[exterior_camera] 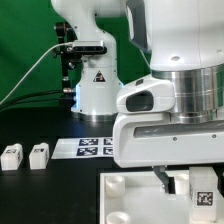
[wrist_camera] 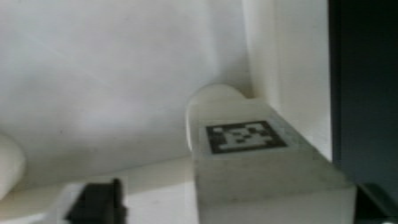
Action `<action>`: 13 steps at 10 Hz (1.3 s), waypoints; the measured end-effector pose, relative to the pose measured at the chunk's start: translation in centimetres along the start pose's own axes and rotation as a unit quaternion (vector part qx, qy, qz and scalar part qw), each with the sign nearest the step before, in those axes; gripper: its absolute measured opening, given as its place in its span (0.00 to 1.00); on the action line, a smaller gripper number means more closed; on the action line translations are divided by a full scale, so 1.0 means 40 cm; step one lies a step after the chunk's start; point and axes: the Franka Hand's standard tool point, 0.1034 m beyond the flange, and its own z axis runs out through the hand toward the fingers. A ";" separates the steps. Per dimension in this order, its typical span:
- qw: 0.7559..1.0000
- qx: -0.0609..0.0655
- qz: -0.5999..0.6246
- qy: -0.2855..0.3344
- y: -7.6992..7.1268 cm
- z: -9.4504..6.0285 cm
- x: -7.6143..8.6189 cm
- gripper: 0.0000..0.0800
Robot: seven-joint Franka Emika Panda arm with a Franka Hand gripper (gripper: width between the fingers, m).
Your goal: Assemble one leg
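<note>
In the wrist view a white leg [wrist_camera: 246,140] with a square black-and-white tag stands on the large white panel [wrist_camera: 107,90], close to its raised rim. My gripper [wrist_camera: 222,205] is open and straddles this leg. One dark finger [wrist_camera: 93,203] shows with a gap between it and the leg. The other finger is at the frame's edge and hard to make out. In the exterior view the gripper [exterior_camera: 182,184] is low over the panel [exterior_camera: 125,195], with the tagged leg [exterior_camera: 202,181] under it. Two more legs [exterior_camera: 12,155] [exterior_camera: 38,153] lie on the black table at the exterior view's left.
The marker board [exterior_camera: 95,146] lies on the table in front of the robot's white base [exterior_camera: 97,90]. Beyond the panel's rim, the black table shows as a dark strip [wrist_camera: 365,80]. A round socket edge [wrist_camera: 9,165] shows on the panel.
</note>
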 end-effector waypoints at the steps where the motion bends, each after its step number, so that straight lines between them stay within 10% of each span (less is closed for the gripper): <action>1: 1.000 0.001 0.014 0.000 -0.001 0.000 0.000 0.43; 4: 0.988 0.005 0.156 -0.002 -0.003 0.001 -0.002 0.36; 6: 0.928 0.012 0.371 -0.007 -0.007 -0.002 0.001 0.36; 11: 0.683 0.035 0.730 -0.015 -0.021 0.006 -0.005 0.36; 13: 0.686 0.034 0.727 -0.015 -0.022 0.008 -0.007 0.51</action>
